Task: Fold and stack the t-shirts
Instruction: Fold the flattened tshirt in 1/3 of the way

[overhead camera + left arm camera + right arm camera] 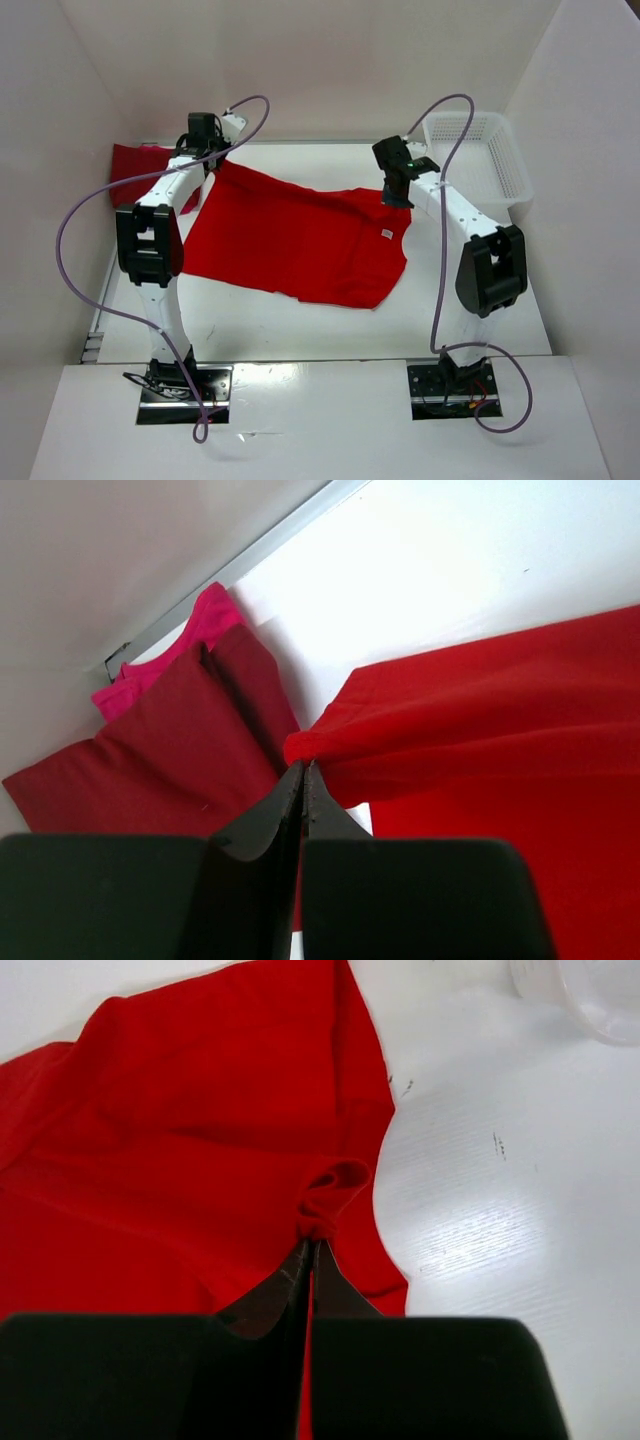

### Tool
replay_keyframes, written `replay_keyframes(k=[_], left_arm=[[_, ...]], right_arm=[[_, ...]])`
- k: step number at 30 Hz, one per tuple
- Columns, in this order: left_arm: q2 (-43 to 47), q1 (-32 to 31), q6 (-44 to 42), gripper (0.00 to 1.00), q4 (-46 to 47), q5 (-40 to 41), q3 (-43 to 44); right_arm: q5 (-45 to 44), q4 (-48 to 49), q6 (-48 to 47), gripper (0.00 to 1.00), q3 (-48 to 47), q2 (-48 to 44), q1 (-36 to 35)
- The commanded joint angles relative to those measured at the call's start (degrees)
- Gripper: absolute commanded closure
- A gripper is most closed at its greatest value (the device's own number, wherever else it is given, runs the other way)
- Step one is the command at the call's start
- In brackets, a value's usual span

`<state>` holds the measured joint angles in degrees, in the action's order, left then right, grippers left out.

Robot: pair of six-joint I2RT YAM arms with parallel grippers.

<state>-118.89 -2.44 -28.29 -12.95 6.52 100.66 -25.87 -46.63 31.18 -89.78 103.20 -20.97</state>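
The bright red cloth t-shirt (pixel 300 240) looks soft and matt, as do the dark maroon cloth t-shirt (pixel 150 750) and the pinkish-crimson cloth t-shirt (pixel 205 618). The white table top (pixel 480 1210) is smooth, plain and faintly glossy. The white mesh basket (pixel 514 165) is plastic.

maroon shirt (pixel 135 162): part hid by L arm (pixel 150 240) | tag (pixel 385 234): unreadable | basket (pixel 585 1000): blurred, cropped
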Motion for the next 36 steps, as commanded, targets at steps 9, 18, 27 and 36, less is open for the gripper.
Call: replay_keyframes(k=[9, 18, 27, 36], left_arm=[[-4.8, 0.4, -0.9, 1.0, 4.3, -3.4, 12.9], [-9.0, -0.1, 2.0, 1.0, 3.2, -3.4, 19.1], [-6.0, -0.1, -1.9, 1.0, 6.4, -4.1, 7.9], [1.2, -0.1, -8.5, 1.0, 11.5, -2.7, -11.4]], right_arm=[[1.0, 6.9, 2.2, 1.0, -0.3, -4.2, 8.2], [3.5, 7.0, 1.0, 1.0, -14.1, 5.7, 10.6], [5.4, 5.9, 1.0, 1.0, -3.9, -0.7, 9.0], [8.5, 5.4, 3.0, 1.0, 10.9, -6.1, 4.7]])
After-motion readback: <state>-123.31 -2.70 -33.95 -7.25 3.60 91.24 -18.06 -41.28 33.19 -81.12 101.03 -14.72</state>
